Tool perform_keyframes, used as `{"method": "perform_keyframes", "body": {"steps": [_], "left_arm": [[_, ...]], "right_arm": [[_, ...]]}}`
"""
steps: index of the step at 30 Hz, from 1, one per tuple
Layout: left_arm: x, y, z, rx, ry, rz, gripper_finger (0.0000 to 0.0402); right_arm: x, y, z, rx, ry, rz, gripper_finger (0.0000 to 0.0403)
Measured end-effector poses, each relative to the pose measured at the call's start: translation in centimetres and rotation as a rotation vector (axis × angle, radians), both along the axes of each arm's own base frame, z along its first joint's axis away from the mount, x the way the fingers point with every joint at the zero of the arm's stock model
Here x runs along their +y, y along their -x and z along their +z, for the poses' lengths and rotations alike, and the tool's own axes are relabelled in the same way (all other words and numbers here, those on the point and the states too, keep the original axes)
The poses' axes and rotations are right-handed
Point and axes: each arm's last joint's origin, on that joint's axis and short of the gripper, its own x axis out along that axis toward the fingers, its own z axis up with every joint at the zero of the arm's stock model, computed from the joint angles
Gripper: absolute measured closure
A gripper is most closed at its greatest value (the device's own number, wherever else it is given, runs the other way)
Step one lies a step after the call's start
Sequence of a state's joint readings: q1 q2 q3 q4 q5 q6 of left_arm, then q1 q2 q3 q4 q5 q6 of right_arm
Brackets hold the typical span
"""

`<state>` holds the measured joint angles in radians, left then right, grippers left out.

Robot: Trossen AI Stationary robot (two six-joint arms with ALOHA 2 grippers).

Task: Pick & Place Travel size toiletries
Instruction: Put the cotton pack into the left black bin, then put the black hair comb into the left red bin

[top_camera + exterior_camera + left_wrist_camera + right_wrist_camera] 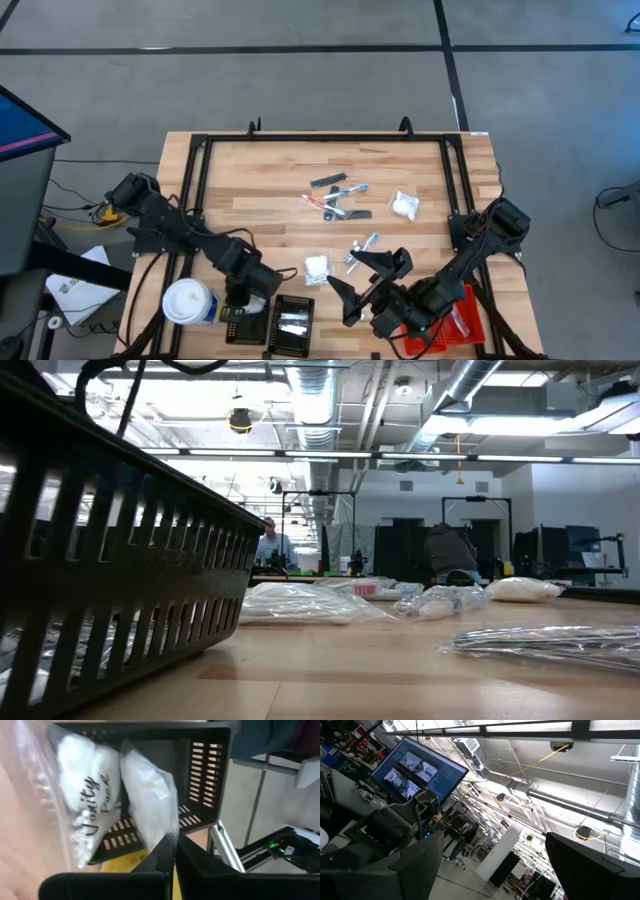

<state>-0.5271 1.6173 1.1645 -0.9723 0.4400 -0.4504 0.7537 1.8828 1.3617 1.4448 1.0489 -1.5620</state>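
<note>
My left gripper (173, 851) is shut on a clear plastic packet (100, 805) with white puffy filling and the print "Vanity Pack". It stands at the table's near edge, above the left one of the two black ribbed trays (292, 322). My right gripper (362, 280) stands open and tipped upward, above the near right of the table, holding nothing. More toiletries lie flat on the wood: a dark bar (328, 181), thin sticks (335, 197), a white packet (405, 206), another white packet (317, 266) and a small sachet (360, 250). My left gripper pinches the packet's clear plastic edge (167, 837) between its two fingertips, slanting steeply down from above. The packet stretches away below the fingers, in front of the black tray's inside (200, 775). Whether its far end rests on anything I cannot tell.
A white-topped round canister (190, 302) stands just left of my left gripper. A red ribbed tray (462, 322) lies under my right arm at the near right. A black frame (330, 137) borders the tabletop. People stand far behind the table in the low view.
</note>
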Motion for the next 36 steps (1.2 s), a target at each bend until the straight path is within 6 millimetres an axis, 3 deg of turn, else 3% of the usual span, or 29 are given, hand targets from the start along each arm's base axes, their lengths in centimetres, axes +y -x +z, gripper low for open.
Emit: {"method": "perform_keyframes", "body": {"steps": [9,21,28,33,36], "left_arm": [[1.3,-1.2,0.9,-0.057,-0.027,0.064,0.0389],[1.6,-1.3,1.5,-0.059,-0.088,0.109,0.0254],[2.1,-0.7,4.9,-0.05,-0.172,0.131,0.0261],[3.6,0.8,8.3,-0.245,-0.215,0.179,0.0279],[4.4,2.1,10.4,-0.398,-0.251,0.224,0.0286]], "right_arm": [[-0.3,-0.2,0.0,0.0,0.0,-0.01,0.0062],[-0.3,-0.3,0.0,0.001,0.0,-0.011,0.0061],[-0.1,0.3,0.1,-0.016,-0.044,-0.008,0.0063],[-0.3,2.9,2.1,-0.046,-0.22,-0.013,0.0074],[0.0,4.0,1.9,-0.031,-0.222,0.016,0.0085]]}}
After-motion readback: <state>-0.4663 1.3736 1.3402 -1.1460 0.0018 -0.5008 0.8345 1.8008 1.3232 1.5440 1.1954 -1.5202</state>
